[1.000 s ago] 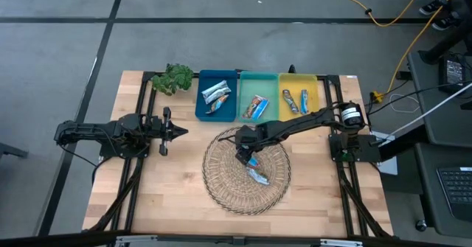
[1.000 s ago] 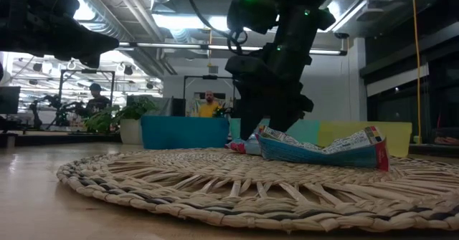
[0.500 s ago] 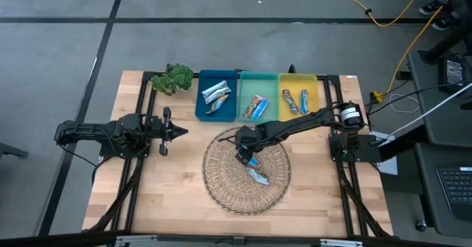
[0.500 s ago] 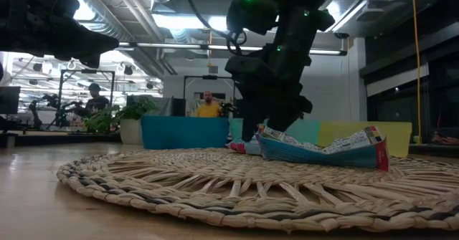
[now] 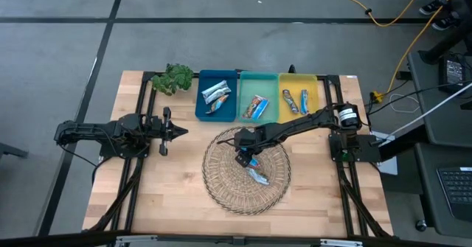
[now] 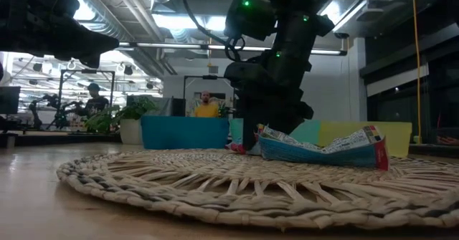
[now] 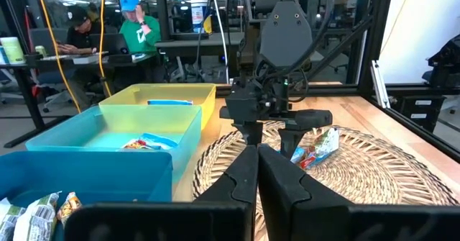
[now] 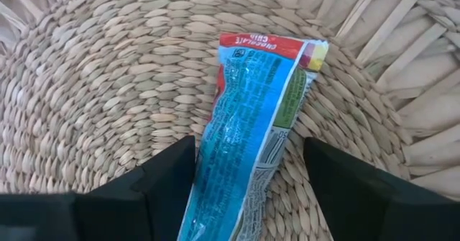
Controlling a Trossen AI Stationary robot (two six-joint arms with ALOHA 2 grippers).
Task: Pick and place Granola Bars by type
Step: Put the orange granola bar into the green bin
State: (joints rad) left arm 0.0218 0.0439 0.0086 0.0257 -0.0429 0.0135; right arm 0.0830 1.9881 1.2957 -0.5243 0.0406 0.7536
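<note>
Round woven mat (image 5: 247, 171) in the middle of the table. On the mat: two granola bars, one blue bar (image 8: 241, 137) lying flat between the wide-open fingers of the right gripper (image 5: 246, 159), not squeezed yet. Second bar (image 5: 259, 176) just beside. Left gripper (image 5: 179, 131) well away from the mat, shut tight, holding nothing.

You see a bright blue granola bar (image 8: 241, 137) with a red end and yellow corner on the tan woven mat (image 5: 221, 181). Bins run dark blue (image 5: 199, 107), teal (image 5: 243, 81), yellow (image 5: 317, 85); the counter (image 5: 169, 195) is pale wood.
</note>
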